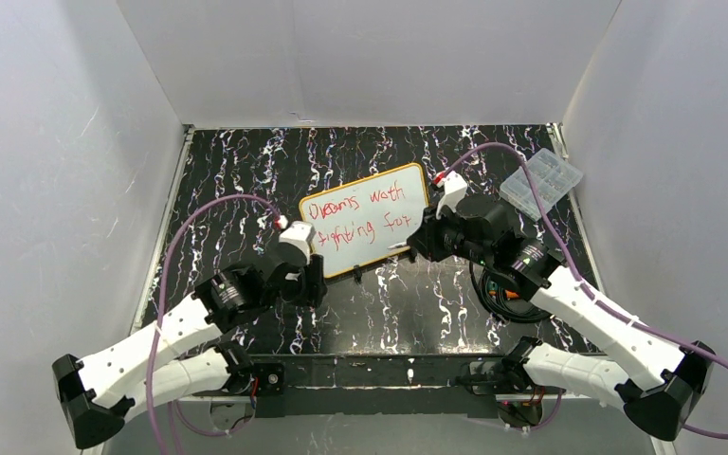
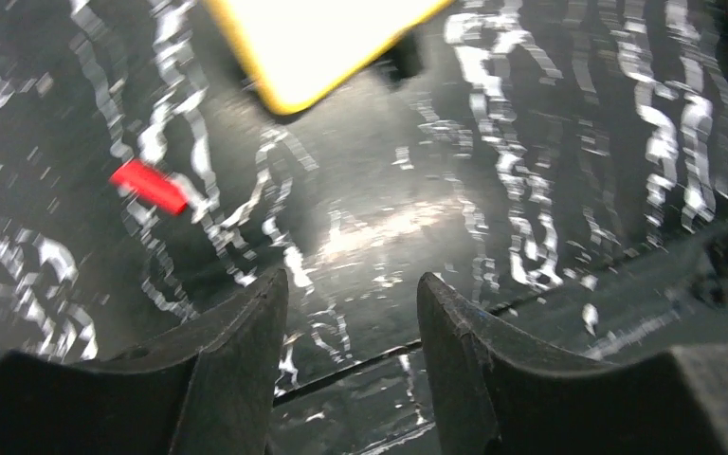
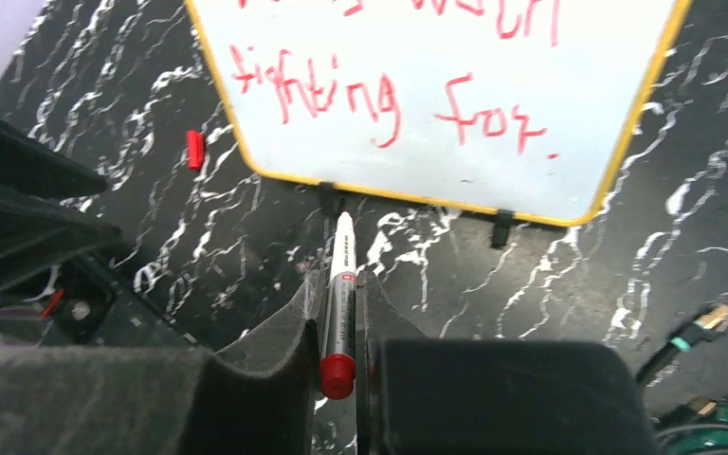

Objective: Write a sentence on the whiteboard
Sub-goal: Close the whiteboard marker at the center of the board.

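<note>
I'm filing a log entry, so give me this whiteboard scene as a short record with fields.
whiteboard: propped up on the table, between the arms
sentence: red, two lines, reads Dreams worth fighting for
right gripper: shut on the marker, tip toward the board
left gripper: open, empty, over the table
red piece: loose on the table by the board's corner, maybe the cap
clear box: far right corner

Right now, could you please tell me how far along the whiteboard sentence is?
Done: the sentence, "Dreams worth fighting for.", fills two red lines on the whiteboard, full stop included. In hand: the right fingers grip the marker, its tip off the board. Remaining, probably: recapping, since the red cap lies on the table ahead of the open, empty left fingers.
</note>
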### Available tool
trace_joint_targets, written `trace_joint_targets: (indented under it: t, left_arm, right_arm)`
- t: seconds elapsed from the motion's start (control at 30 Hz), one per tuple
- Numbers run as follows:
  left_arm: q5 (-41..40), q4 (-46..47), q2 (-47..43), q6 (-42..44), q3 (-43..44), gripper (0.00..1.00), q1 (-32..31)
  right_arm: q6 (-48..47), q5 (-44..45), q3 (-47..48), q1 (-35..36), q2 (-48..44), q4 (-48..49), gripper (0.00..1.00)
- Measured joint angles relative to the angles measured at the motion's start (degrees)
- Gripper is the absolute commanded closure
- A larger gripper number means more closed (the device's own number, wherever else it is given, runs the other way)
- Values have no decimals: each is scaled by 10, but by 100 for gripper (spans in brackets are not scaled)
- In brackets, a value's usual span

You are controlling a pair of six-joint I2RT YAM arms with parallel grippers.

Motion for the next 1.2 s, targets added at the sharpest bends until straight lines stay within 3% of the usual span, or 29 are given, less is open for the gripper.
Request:
trace_joint_targets:
  t: [0.27, 0.4, 0.57, 0.8, 1.2]
  left_arm:
    - [-55, -77, 1, -114, -58, 55, 120]
    - [-45, -55, 37, -129, -73, 63, 183]
    - [-28, -4, 137, -132, -72, 65, 249]
    - [-24, 30, 221, -133, -63, 66, 277]
    - [-25, 62, 256, -141, -63, 67, 291]
  right_arm:
    - [-46, 63, -10, 0, -17, 10, 99]
    - [-57, 75, -25, 0, -37, 11, 99]
    - [-61, 82, -42, 0, -55, 15, 99]
    - [-61, 77, -61, 0, -71, 32, 99]
    - [-64, 69, -73, 0, -80, 46, 99]
